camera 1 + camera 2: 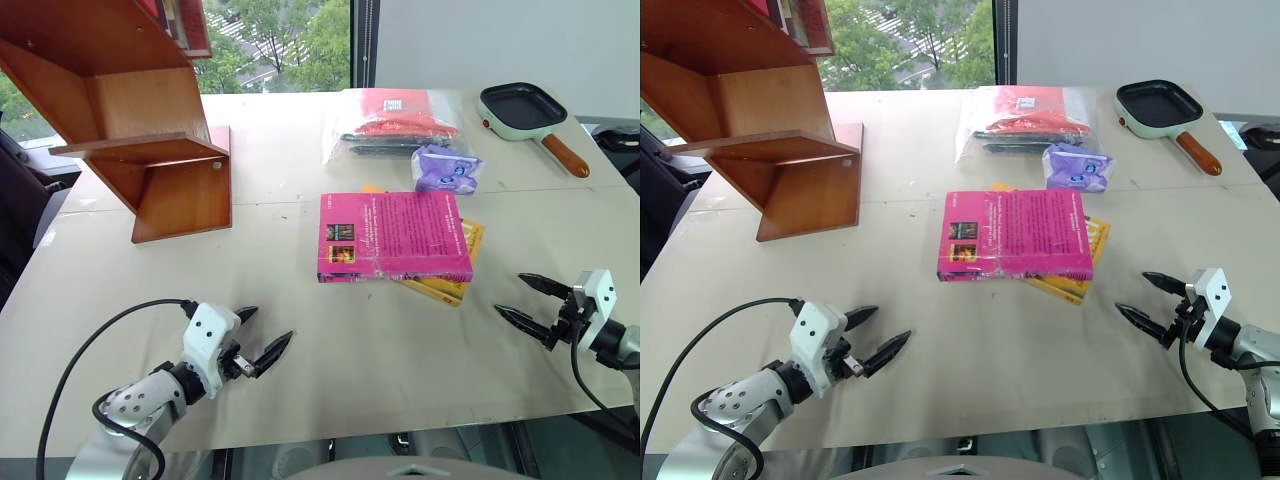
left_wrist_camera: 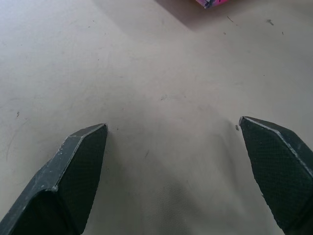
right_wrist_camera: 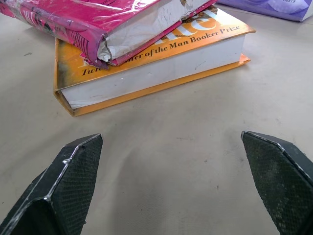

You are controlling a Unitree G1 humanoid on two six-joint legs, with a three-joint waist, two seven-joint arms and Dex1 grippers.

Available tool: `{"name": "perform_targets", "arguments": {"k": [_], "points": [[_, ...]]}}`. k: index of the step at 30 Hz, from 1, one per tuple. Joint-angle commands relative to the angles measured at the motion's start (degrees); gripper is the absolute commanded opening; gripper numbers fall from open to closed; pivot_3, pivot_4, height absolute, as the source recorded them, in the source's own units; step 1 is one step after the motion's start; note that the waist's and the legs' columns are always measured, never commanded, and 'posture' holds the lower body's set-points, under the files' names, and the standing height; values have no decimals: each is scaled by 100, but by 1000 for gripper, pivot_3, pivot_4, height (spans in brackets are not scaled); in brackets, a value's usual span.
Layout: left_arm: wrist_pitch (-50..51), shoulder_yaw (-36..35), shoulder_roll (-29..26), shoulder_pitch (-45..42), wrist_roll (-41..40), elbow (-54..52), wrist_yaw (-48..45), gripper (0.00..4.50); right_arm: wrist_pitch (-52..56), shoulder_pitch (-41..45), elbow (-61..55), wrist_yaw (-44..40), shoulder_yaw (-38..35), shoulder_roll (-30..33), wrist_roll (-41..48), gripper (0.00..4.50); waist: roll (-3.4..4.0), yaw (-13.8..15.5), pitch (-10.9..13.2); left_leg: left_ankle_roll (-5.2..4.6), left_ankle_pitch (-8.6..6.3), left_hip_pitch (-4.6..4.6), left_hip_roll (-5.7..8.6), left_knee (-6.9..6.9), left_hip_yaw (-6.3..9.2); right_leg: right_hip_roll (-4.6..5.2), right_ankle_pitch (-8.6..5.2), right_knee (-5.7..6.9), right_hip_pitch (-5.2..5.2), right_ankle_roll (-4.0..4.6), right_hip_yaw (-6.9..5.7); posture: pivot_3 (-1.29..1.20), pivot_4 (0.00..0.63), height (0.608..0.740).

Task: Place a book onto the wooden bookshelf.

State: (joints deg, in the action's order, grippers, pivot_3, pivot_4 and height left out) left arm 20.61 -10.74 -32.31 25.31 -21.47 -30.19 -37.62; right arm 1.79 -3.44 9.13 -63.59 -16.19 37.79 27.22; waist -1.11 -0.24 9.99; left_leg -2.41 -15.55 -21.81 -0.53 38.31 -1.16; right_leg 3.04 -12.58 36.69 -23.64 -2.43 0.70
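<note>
**Both pincers spread wide and empty over the counter**

The counter (image 1: 300, 380) has much bare surface near its front edge. The wooden bookshelf (image 1: 130, 110) stands at the far left corner. The book (image 1: 393, 237) lies flat in the middle, on top of a yellow book (image 3: 156, 63). The left pincer (image 1: 262, 340) and the right pincer (image 1: 530, 300) have their fingers far apart, they hold nothing and touch nothing, well apart from the book

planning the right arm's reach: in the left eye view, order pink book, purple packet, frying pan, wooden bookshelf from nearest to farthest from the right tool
From the right tool:
1. Pink book, table centre, atop the yellow book.
2. Purple packet, behind the books.
3. Frying pan, far right corner.
4. Wooden bookshelf, far left.
</note>
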Motion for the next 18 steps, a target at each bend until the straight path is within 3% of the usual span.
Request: {"name": "perform_targets", "arguments": {"k": [1, 18], "points": [[6, -40, -81, 12, -15, -35, -66, 4449, -75, 3, -145, -57, -129, 44, 89, 4500, 0, 0, 0, 0, 0, 0, 0, 0, 0, 0, 0, 0, 0, 0, 0, 0, 150, 740], [-5, 31, -8, 157, -49, -148, -82, 4449, 59, 90, -131, -136, -148, 214, 91, 4500, 0, 0, 0, 0, 0, 0, 0, 0, -1, 3, 0, 0, 0, 1, 0, 0, 150, 740]]}}
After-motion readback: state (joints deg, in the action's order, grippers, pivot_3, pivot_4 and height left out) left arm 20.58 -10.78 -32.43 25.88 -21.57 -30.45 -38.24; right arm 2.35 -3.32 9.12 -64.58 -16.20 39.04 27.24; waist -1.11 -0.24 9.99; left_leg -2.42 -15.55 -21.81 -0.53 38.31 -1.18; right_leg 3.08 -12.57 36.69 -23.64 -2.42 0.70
